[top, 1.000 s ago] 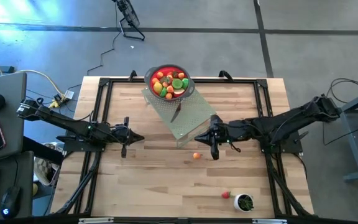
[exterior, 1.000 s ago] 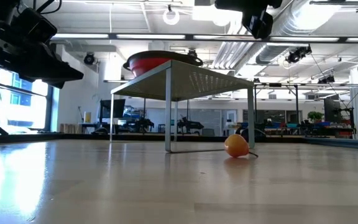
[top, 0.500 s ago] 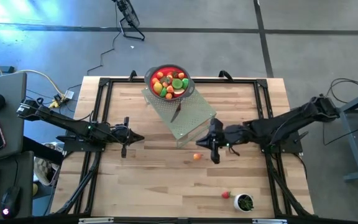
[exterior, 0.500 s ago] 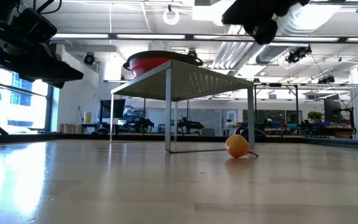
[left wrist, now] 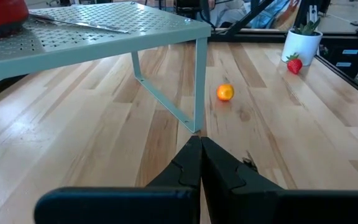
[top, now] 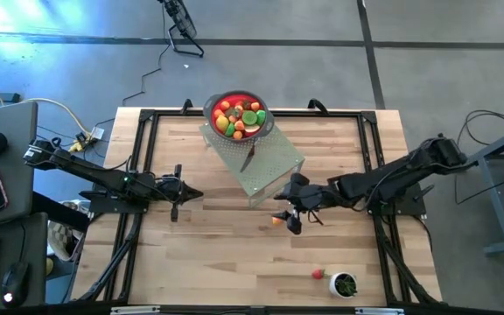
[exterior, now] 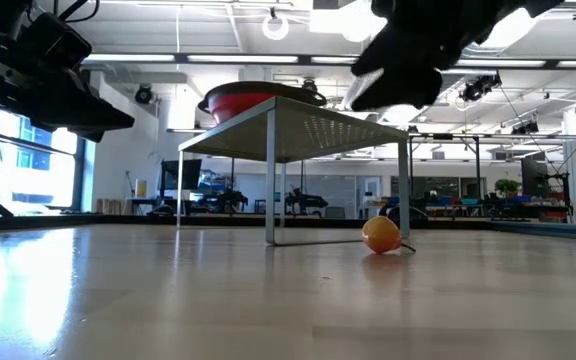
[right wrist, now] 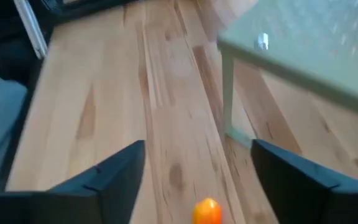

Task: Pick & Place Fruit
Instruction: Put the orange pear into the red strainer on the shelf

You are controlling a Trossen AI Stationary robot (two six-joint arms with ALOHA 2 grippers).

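Right gripper [top: 292,215] hangs well above the table with its two dark fingers [right wrist: 98,177] spread wide, and between them sits the target: a small orange fruit [right wrist: 207,210], alone on the wooden table [top: 208,262] just beside the near leg of the pale green perforated stand [top: 265,166]. The low view shows that fruit [exterior: 381,235] resting on the boards with the gripper's dark bulk overhead, not touching it. The wide spread makes sense, I'd say: jaws parted to drop around a round piece that could roll at a nudge.

Further out, a strawberry [top: 318,274] lies near the table's front edge, just beside a small white cup [top: 345,284] of greenery. Up on the stand sits the red bowl [top: 240,115], already heaped with red, orange, yellow and green pieces, which looks like the drop-off point; a silver knife [top: 248,157] lies on the stand's top nearby. Raising the bowl means every pick needs a lift up and over.

Left gripper [top: 188,194] waits well apart over the left half of the table, fingers pressed together, pointing towards the stand.

No brand, label or writing can be read anywhere on the fruit, bowl, cup or stand.
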